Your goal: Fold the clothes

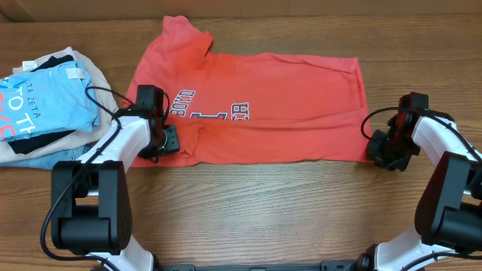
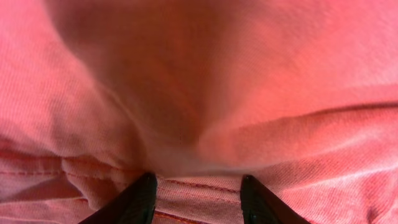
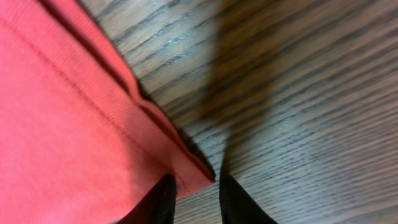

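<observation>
Coral T-shirt [image 1: 286, 98], hem between parted left pincer [image 2: 198, 186], corner between parted right pincer [image 3: 196, 190]

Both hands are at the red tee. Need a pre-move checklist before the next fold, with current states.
1. Left hand over the T-shirt hem: ok, the hem lies between its fingers.
2. Left grip closed on the cloth: not ok, the fingers stand apart.
3. Right hand at the shirt's near right corner: ok, the corner tip sits between its fingers.
4. Right grip closed: not ok.
5. Pile of other clothes clear of the shirt: ok, it lies apart to the left.
6. Fabric flat: not ok, a crease runs across the lower half.
</observation>
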`<action>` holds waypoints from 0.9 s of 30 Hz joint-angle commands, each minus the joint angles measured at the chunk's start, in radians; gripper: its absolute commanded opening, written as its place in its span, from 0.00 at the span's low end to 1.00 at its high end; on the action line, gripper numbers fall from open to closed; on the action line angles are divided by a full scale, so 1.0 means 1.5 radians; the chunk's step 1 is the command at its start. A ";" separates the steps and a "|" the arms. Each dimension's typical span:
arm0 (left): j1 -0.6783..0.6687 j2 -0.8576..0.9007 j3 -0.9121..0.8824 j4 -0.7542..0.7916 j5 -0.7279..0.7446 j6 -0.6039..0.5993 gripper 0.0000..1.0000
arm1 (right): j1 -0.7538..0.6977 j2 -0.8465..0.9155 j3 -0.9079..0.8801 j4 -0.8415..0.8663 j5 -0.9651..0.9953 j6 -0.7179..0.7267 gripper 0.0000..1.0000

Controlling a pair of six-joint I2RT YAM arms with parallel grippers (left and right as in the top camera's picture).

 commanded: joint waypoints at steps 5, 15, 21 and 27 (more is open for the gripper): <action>0.058 0.056 -0.088 -0.037 -0.017 -0.032 0.48 | 0.003 0.005 -0.004 0.016 -0.047 0.014 0.34; 0.058 0.056 -0.088 -0.034 -0.017 -0.032 0.48 | 0.003 0.005 -0.004 0.032 -0.088 0.014 0.26; 0.057 0.056 -0.088 -0.034 -0.014 -0.032 0.48 | 0.003 0.005 -0.004 0.036 -0.098 0.014 0.07; 0.057 0.056 -0.088 -0.037 -0.014 -0.032 0.49 | 0.002 0.005 -0.004 0.028 -0.055 0.024 0.04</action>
